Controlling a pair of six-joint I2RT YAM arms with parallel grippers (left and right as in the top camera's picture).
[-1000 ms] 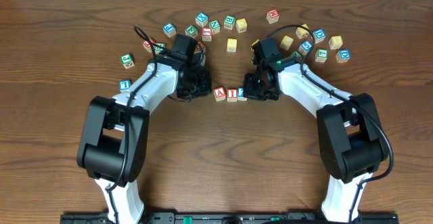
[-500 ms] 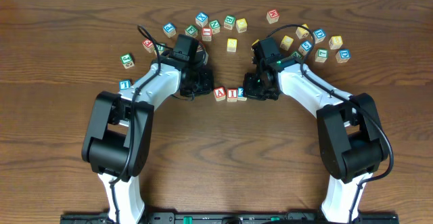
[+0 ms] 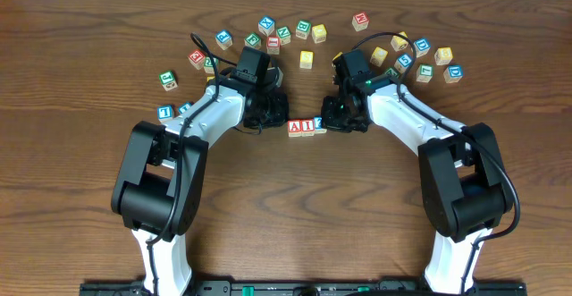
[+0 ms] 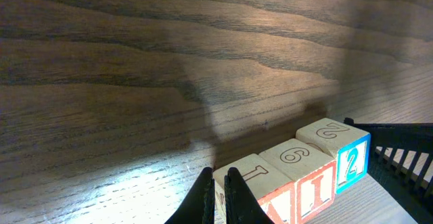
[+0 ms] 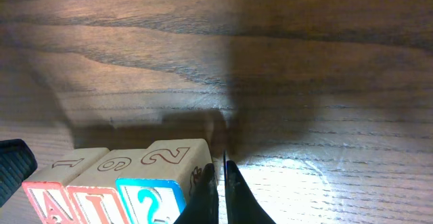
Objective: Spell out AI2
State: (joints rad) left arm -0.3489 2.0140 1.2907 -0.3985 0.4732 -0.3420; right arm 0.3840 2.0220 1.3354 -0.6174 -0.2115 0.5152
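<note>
Cubes A (image 4: 260, 183), I (image 4: 304, 176), 2 (image 4: 348, 163) sit between closed left end effector (image 4: 216, 193) and closed right end effector (image 5: 220, 183).

Cubes A (image 4: 262, 181), I (image 4: 302, 162), 2 (image 4: 349, 164), touching row

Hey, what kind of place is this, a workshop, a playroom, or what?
Probably a robotics lab bench, not a playroom: two robot arms mounted at the edge of a wood-grain table, with alphabet cubes scattered as test props.
</note>
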